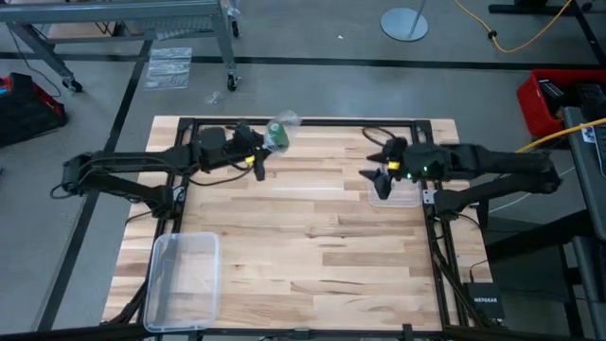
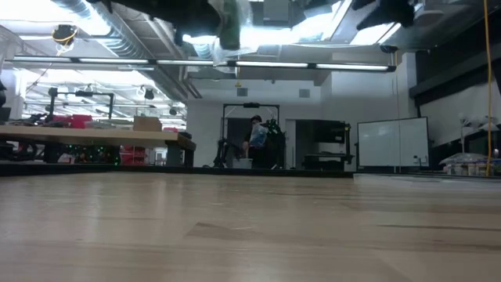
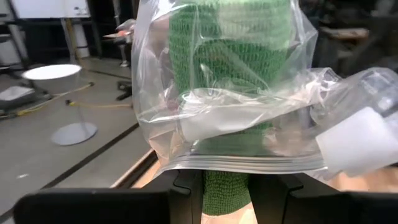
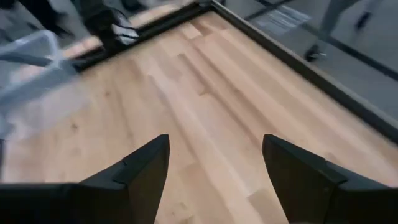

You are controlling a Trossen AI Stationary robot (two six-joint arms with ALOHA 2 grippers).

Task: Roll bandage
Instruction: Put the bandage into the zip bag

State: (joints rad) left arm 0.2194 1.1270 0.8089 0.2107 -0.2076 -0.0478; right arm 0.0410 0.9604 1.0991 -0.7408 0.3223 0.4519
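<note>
The bandage (image 3: 230, 56) is a bright green roll that sits mostly inside a crinkly clear plastic bag (image 3: 186, 118). One end of the roll sticks out of the bag's zip edge. My left gripper (image 1: 258, 159) is shut on it near the table's far edge, left of centre, with roll and bag (image 1: 278, 133) held high above the table. In the low view they show at the top (image 2: 229, 23). My right gripper (image 1: 379, 169) is open and empty over the table's right half. In the right wrist view (image 4: 214, 140) bare wood lies below it. My left gripper pinches the green roll's end (image 3: 225, 190) between its two fingers, where it sticks out below the bag's zip edge (image 3: 249, 163). The roll points away from the fingers, with the bag around its far part. Roll and bag are lifted clear of the table.
A clear plastic box (image 1: 185, 279) stands at the near left corner. It also shows in the right wrist view (image 4: 37, 62). A flat clear plastic piece (image 1: 402, 196) lies under my right gripper. A black frame (image 1: 312, 121) runs along the table's edges.
</note>
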